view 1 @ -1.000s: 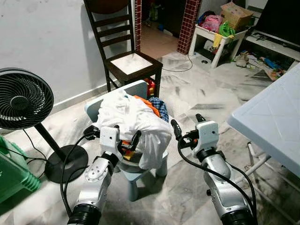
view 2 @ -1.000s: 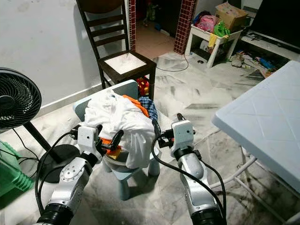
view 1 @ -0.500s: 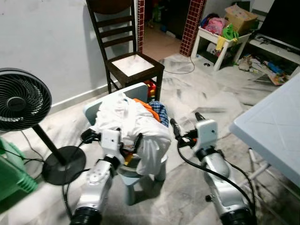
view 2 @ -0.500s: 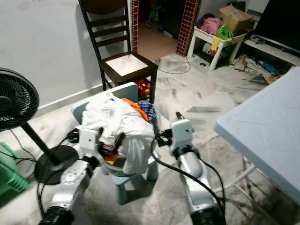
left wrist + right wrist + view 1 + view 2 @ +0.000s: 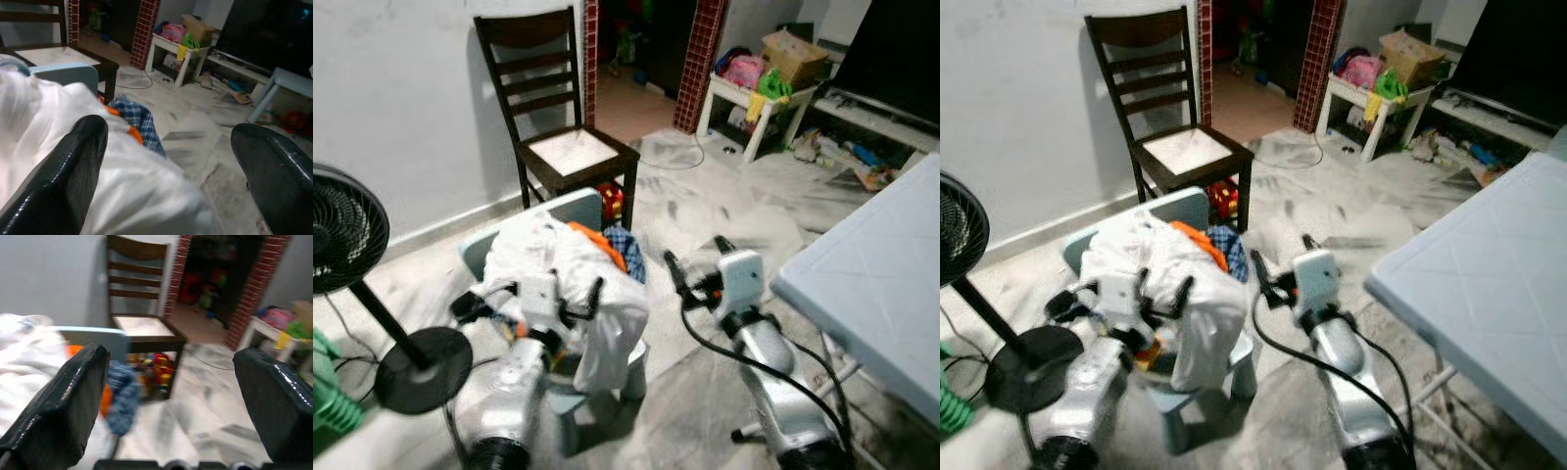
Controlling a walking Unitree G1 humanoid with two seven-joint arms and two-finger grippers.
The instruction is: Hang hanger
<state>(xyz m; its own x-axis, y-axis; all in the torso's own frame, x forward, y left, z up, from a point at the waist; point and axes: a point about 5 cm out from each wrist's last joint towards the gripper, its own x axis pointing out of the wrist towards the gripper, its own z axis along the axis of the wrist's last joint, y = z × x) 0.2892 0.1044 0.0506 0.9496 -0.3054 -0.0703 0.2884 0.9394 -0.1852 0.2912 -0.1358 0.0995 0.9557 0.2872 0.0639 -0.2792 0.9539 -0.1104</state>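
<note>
Lower centre of your head view, your left end effector (image 5: 524, 299) hovers with fingers spread wide over the white garment (image 5: 563, 279) heaped on the small blue chair (image 5: 570, 211), and your right end effector (image 5: 693, 264), also wide, sits just beside the pile. Behind, at upper left, stands the dark wooden chair (image 5: 548, 108). You cannot make out a hanger anywhere in the blur.
</note>
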